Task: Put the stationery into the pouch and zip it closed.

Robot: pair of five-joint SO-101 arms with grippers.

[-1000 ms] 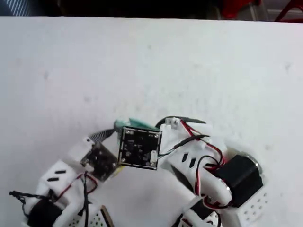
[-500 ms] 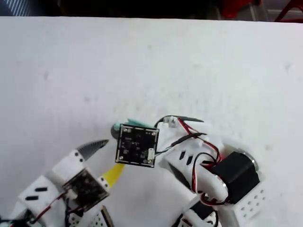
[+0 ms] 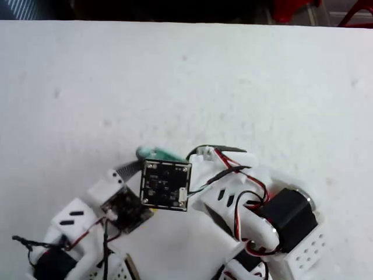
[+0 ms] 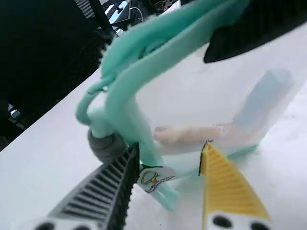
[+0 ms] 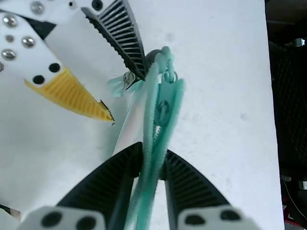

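Teal pouch (image 5: 154, 120) is pinched by the right end effector (image 5: 151, 151) near the table's (image 3: 175, 76) near edge, and the left end effector (image 4: 169, 148) is left spread open at one end of it.

A white table (image 3: 175, 76); red object (image 3: 291, 9) (partly cut off) behind it.

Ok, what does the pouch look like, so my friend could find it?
Start at the white table, where the two arms meet. Pinched between the right arm's black fingers is the pouch: see-through with a mint-green zip edge, the only green thing there.
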